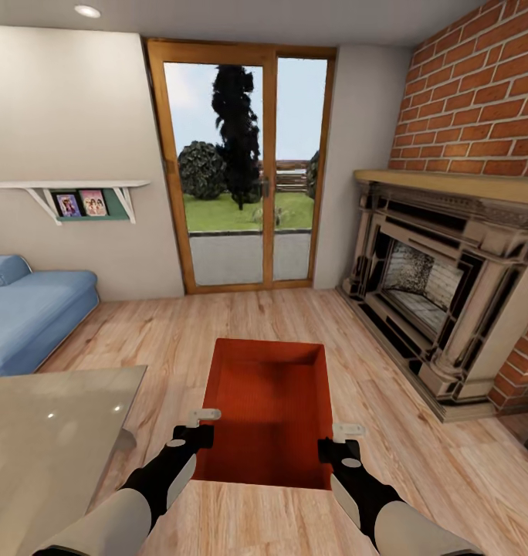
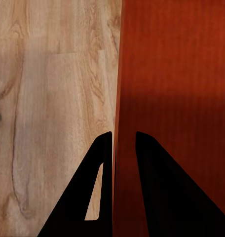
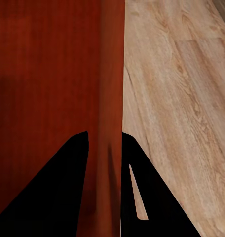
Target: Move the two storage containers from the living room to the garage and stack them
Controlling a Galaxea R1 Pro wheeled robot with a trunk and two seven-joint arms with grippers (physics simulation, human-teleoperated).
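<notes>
Head view first: one storage container [image 1: 265, 409], orange-red and open-topped, hangs between the two arms over the light wood-plank floor [image 1: 218, 324] of the living room. The left gripper [image 1: 200, 429] is at the container's left wall near its close corner, and the right gripper [image 1: 343, 442] is at the right wall opposite. Ahead of both claws stand wood-framed glass doors [image 1: 245, 166]; off to the right gripper's outer side is the brick fireplace [image 1: 441, 286], and off to the left gripper's outer side lie a blue sofa [image 1: 28, 309] and a pale glass-topped table [image 1: 52, 440]. A wall shelf [image 1: 71, 193] carries two small framed pictures; nothing on them can be read, and no brand, label or writing shows anywhere.

Left wrist view: the left gripper [image 2: 123, 148] straddles the container's wall [image 2: 117, 98], one finger outside over the planks, the other inside against the red bottom, clamped on the thin edge.

Right wrist view: the right gripper [image 3: 105, 148] does likewise, its fingers pinching the opposite wall [image 3: 111, 89] between them.

By my judgement the step in hand is carrying the first bin out of the living room, held two-handed. The next move calls for turning the base away from the doors toward the garage while keeping both grips level, so the bin does not twist free.
</notes>
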